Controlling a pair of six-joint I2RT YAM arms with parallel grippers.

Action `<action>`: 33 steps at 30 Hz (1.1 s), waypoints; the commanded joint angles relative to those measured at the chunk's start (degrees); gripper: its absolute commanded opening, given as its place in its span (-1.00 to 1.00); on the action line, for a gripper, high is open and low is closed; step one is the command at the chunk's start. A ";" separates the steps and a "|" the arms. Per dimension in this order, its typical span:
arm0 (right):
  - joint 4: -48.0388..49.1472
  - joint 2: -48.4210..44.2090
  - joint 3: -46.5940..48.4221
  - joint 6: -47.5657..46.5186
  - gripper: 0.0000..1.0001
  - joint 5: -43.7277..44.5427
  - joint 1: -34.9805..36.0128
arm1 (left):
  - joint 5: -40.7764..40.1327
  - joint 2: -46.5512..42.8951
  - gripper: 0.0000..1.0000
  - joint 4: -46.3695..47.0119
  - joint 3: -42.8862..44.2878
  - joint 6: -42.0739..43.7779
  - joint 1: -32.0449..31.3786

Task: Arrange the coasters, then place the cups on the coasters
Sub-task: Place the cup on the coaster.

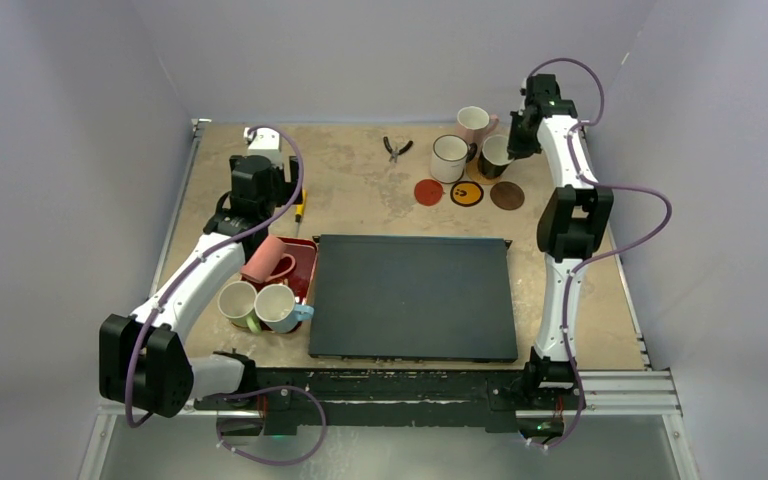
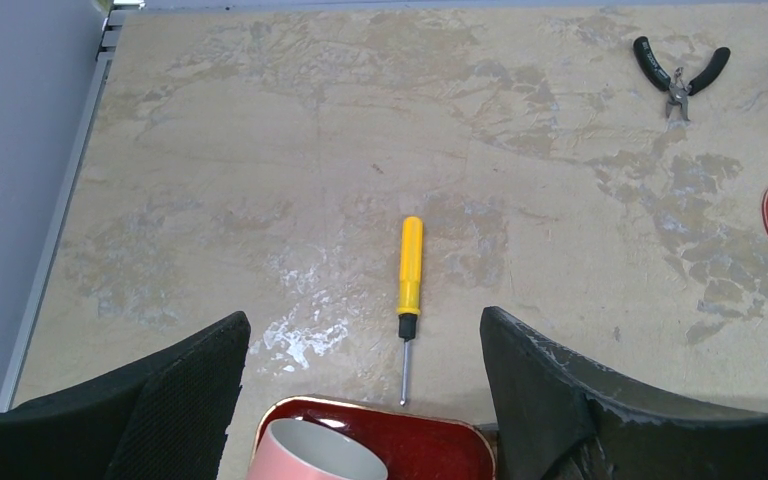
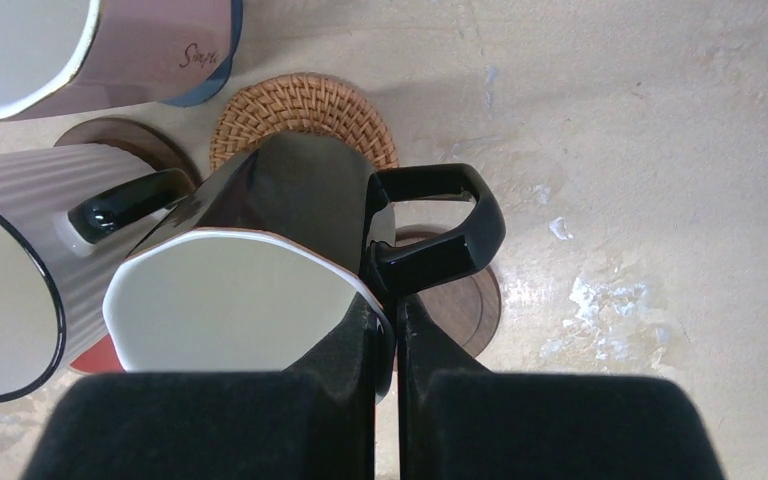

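My right end effector (image 3: 388,320) is shut tight on the rim of the black cup (image 3: 300,185), right next to its handle. My left end effector (image 2: 362,330) is wide open and holds nothing.

The job is only partly done. The red coaster (image 1: 428,192), the yellow coaster (image 1: 467,193) and the dark brown coaster (image 1: 507,195) lie in a neat row at the far right, and none has a cup on it. The pale pink cup (image 3: 140,50) looks like it sits on the grey-blue coaster (image 3: 222,68), but I see only a thin edge. The tan coaster (image 3: 305,105) and the brown wood coaster (image 3: 110,133) lie behind, not lined up.

Three cups wait far over on the left. The salmon cup (image 1: 268,262) is in the red tray (image 1: 305,265), with the green cup (image 1: 237,303) and the blue cup (image 1: 277,307) just beside it.

The white cup (image 3: 30,200) stands very near my black cup, so I could bump it. The big black mat (image 1: 412,297) lies between the left cups and the coasters. A screwdriver (image 2: 411,265) and pliers (image 2: 678,75) lie on the bench (image 2: 260,150).
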 commanded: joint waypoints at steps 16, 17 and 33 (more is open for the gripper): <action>1.67 -1.00 4.65 0.81 -1.00 -1.76 0.82 | 1.04 0.35 0.61 1.64 0.38 -0.29 0.41; 1.66 -0.99 4.58 0.83 -1.00 -1.76 0.78 | 1.04 0.37 0.61 1.64 0.41 -0.29 0.39; 0.51 0.77 5.52 0.81 -0.89 -3.34 0.86 | 1.22 0.69 0.61 1.37 0.61 -0.37 0.41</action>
